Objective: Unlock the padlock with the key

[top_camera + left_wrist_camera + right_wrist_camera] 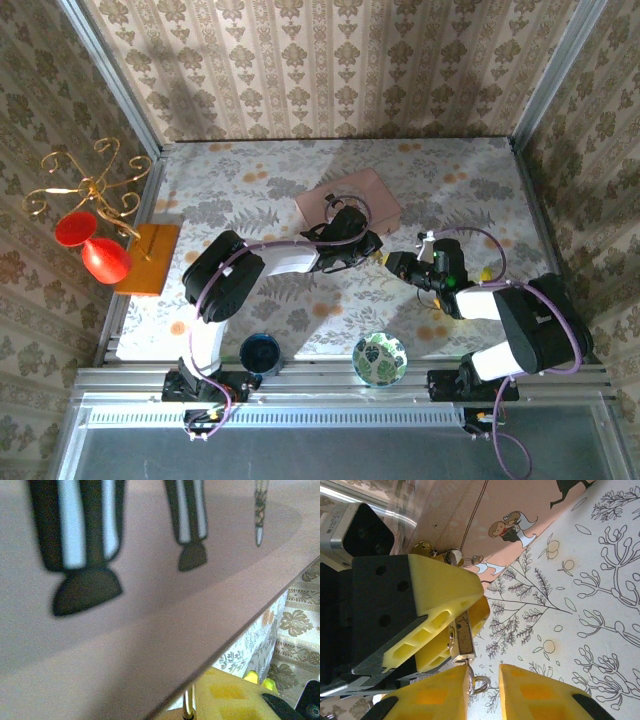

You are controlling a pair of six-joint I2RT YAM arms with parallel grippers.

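The small brass-and-silver padlock [462, 637] is pinched between the yellow fingers [445, 595] of my left gripper [368, 246], just off the corner of the pink box [350, 200]. Its thin shackle [188, 706] shows beside a yellow finger [230, 700], under the box edge [150, 630]. A silver key [470, 679] with a small ring [482, 685] hangs from the padlock's lower end. My right gripper [487, 680] stands open around it. The key's head lies against the left finger [435, 700], with a gap to the other finger [545, 695]. In the top view, the right gripper [394, 264] meets the left one.
A blue cup [262, 352] and a patterned bowl [380, 358] sit near the front edge between the arm bases. At the left stands an orange board [148, 257] with a gold stand and red glasses [95, 250]. Papered walls close in the floral table [450, 180].
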